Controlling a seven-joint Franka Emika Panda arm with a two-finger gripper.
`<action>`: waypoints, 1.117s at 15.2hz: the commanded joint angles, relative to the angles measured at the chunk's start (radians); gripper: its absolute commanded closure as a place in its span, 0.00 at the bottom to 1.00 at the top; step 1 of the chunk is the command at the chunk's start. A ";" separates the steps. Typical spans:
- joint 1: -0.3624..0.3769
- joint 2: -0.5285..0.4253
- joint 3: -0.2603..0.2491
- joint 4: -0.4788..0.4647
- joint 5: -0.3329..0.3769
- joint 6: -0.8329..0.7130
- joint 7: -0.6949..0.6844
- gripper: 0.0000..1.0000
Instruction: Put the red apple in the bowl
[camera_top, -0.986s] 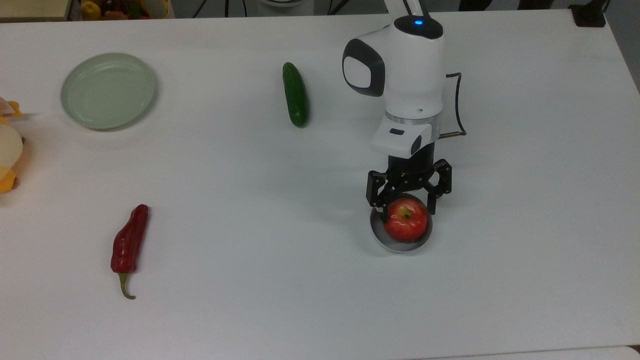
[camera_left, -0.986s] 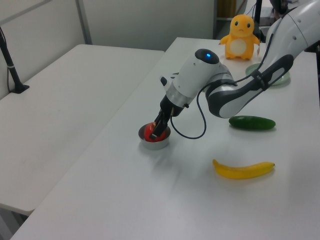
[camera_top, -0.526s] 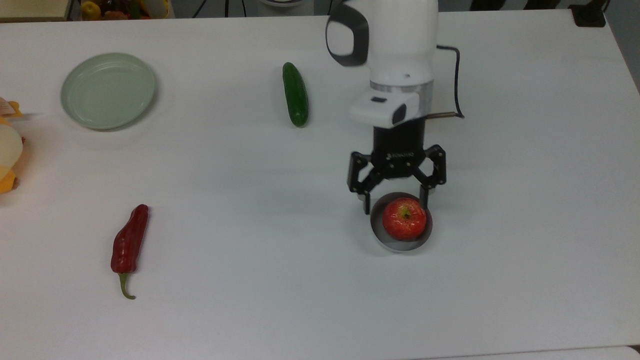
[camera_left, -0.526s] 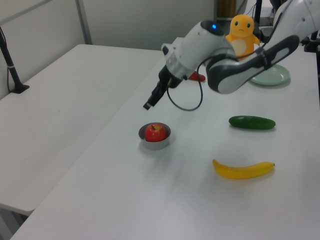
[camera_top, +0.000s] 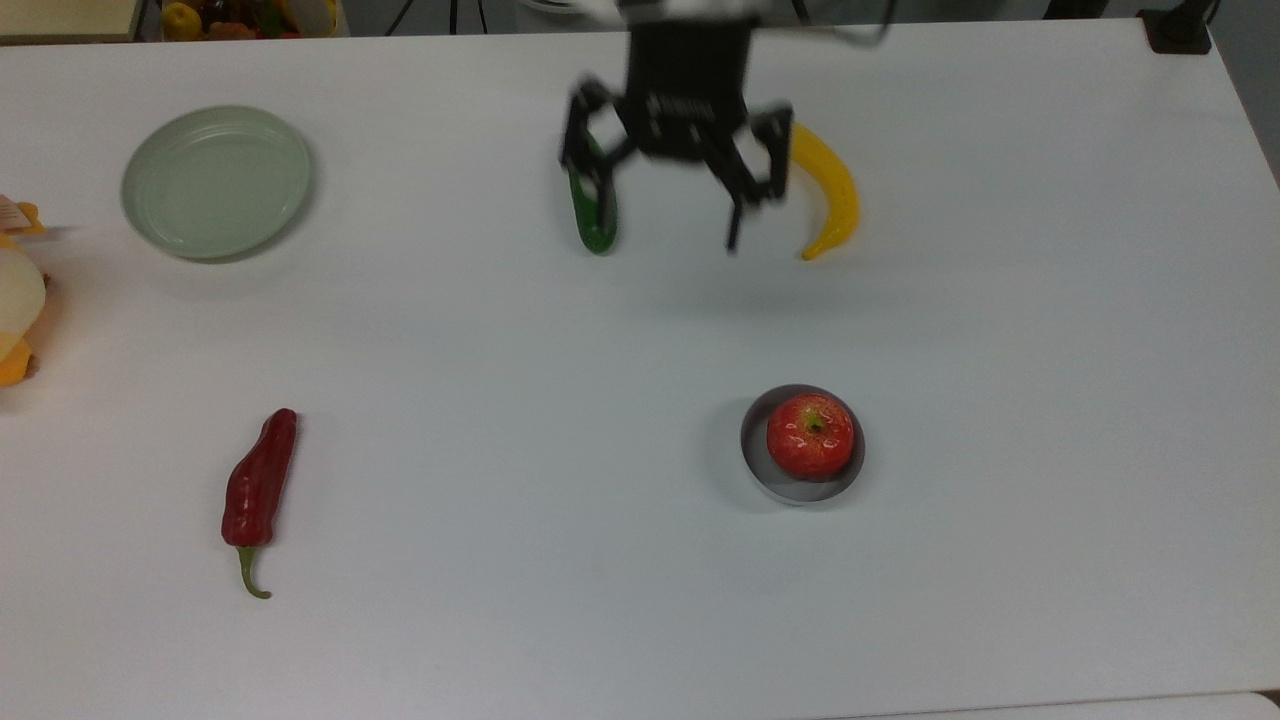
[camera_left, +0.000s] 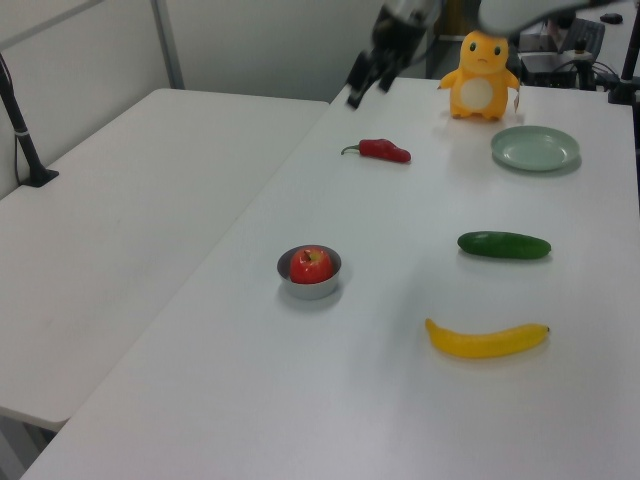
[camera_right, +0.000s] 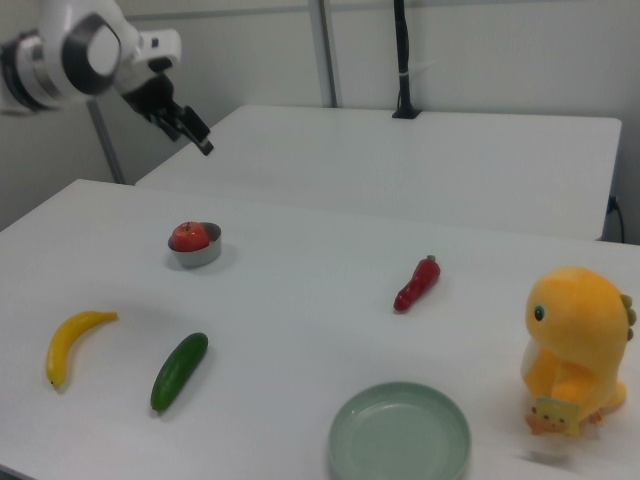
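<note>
The red apple sits inside the bowl, stem dimple upward, filling most of the grey rim — the same arrangement reads in the left view, where the apple rests low in the bowl, and in the right view, where apple and bowl stand together on the white worktop. Nothing touches the fruit. The gripper hangs well apart from the bowl, toward the top view's upper edge and clearly raised off the surface, its two fingers spread wide with nothing between them; in the left view the gripper sits high near the top of the scene, and in the right view the gripper hovers above and to the near side of the bowl. The other items lie undisturbed and separate: a cucumber and a banana near the gripper in the top view, a chili pepper and a pale green plate toward the top view's left, and a yellow plush toy beside the plate in the right view. Judged from this layout, the placement is complete — apple delivered, released and steady — and nothing of the task appears to remain beyond the arm standing clear.
</note>
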 joint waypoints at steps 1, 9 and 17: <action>-0.052 -0.209 -0.001 -0.097 0.153 -0.252 -0.084 0.00; -0.132 -0.329 -0.011 -0.231 0.302 -0.455 -0.444 0.00; -0.131 -0.295 -0.037 -0.226 0.328 -0.389 -0.534 0.00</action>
